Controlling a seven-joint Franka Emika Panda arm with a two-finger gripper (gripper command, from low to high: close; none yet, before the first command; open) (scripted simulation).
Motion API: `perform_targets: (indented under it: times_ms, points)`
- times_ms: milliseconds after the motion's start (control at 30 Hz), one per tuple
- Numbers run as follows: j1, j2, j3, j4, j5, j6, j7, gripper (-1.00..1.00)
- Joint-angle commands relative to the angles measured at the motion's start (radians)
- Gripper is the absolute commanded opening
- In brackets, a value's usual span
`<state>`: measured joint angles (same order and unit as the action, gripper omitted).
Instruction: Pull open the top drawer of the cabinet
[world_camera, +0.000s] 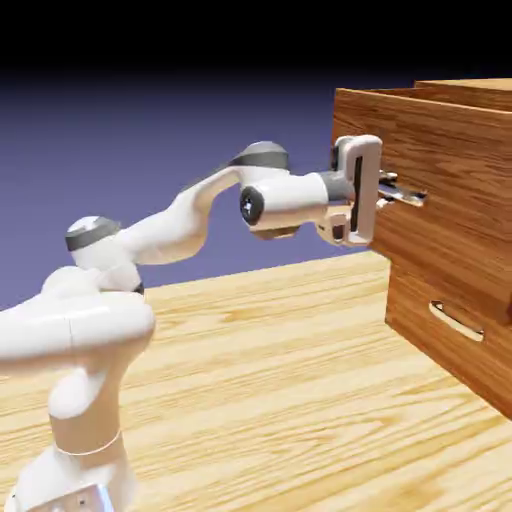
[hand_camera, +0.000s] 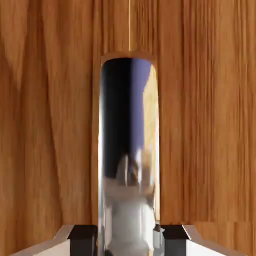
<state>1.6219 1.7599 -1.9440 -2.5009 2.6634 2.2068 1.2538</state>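
Top drawer, and it's standing out from the cabinet, its front ahead of the lower drawer's, so you look to be mid-pull! Nearest in the hand view, your gripper has its fingertips closed in, one dark pad on each side of the silver handle, gripping the bar between them. Beyond that, wood grain fills the background. Now, play it steady: draw straight back from the cabinet, level and smooth, wrist square to the front, no twisting, because that polished bar could slip under a sideways tug. Keep the squeeze firm, let the arm do the hauling, and ease off if the drawer starts to bind!
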Motion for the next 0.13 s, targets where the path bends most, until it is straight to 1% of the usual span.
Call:
perform_targets:
  times_ms: [0, 33, 67, 100]
  points:
    - [0.006, 0.001, -0.001, -0.007, -0.006, -0.002, 0.002, -1.00]
    - [0.006, 0.001, -0.001, -0.007, -0.006, -0.002, 0.002, 1.00]
    - [0.006, 0.001, -0.001, -0.007, -0.006, -0.002, 0.002, 1.00]
    - [0.041, 0.001, -0.008, -0.043, -0.021, -0.003, -0.004, 1.00]
